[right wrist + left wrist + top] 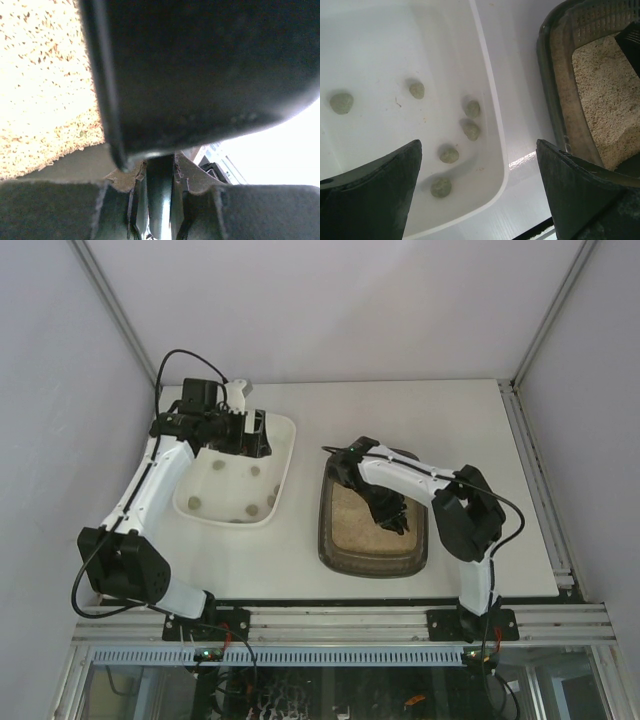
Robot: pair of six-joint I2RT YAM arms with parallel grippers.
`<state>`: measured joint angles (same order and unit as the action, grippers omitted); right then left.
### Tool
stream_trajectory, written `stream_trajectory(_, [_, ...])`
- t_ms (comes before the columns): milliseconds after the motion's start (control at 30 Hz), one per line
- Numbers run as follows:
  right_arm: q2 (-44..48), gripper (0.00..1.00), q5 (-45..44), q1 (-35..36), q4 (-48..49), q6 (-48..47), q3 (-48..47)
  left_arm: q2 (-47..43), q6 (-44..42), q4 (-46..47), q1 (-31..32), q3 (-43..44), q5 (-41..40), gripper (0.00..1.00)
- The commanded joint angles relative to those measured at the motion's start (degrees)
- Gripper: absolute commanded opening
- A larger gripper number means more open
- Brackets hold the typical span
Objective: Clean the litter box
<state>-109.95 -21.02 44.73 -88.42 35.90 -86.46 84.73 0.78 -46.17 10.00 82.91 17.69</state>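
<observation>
The litter box (325, 530) is a dark rounded tray of beige litter (350, 520) at the table's centre right. My right gripper (392, 520) reaches down into it. In the right wrist view this gripper (160, 175) is shut on the narrow handle of a dark scoop (200, 75), whose body fills the top of that view beside the litter (40, 90). My left gripper (255, 435) hangs over the far end of the white tray (285, 465). Its jaws are wide open with nothing between them (479, 150). Several grey-green clumps (449, 154) lie in the white tray (370, 50).
The litter box rim (547, 75) lies just right of the white tray, with a strip of bare table between them. The enclosure's walls stand at the back and sides, and an aluminium rail runs along the near edge.
</observation>
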Motion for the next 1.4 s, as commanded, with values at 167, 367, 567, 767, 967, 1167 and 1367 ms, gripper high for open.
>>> stream_trajectory(167, [-5.5,0.0,-4.6,0.8,-3.2,-0.3,-5.1,-0.6,-2.4,4.1,0.2,-2.1,-0.7,1.0])
stream_trajectory(367, [-8.2,0.0,-6.8,1.5,-3.1,-0.1,-5.7,-0.8,-2.2,5.3,0.2,-3.3,-0.6,1.0])
stream_trajectory(567, [-10.9,0.0,-2.2,4.5,-0.4,-3.9,-8.6,-0.3,-1.9,5.3,0.2,-4.1,0.0,1.0])
stream_trajectory(767, [-6.4,0.0,9.5,4.8,3.7,-6.7,-7.9,-0.4,-1.9,5.1,0.2,-4.2,0.0,1.0])
stream_trajectory(967, [-1.2,0.0,2.5,4.1,-0.9,-2.7,-5.6,0.5,-1.4,5.1,0.2,-4.4,1.5,1.0])
stream_trajectory(1167, [0.5,0.0,-1.4,4.6,-3.1,1.5,-1.4,3.2,0.2,4.6,0.1,-3.5,5.8,1.0])
stream_trajectory(1367, [-0.4,0.0,-3.9,4.7,-3.2,4.1,1.1,4.7,0.7,4.2,0.2,-2.4,7.0,1.0])
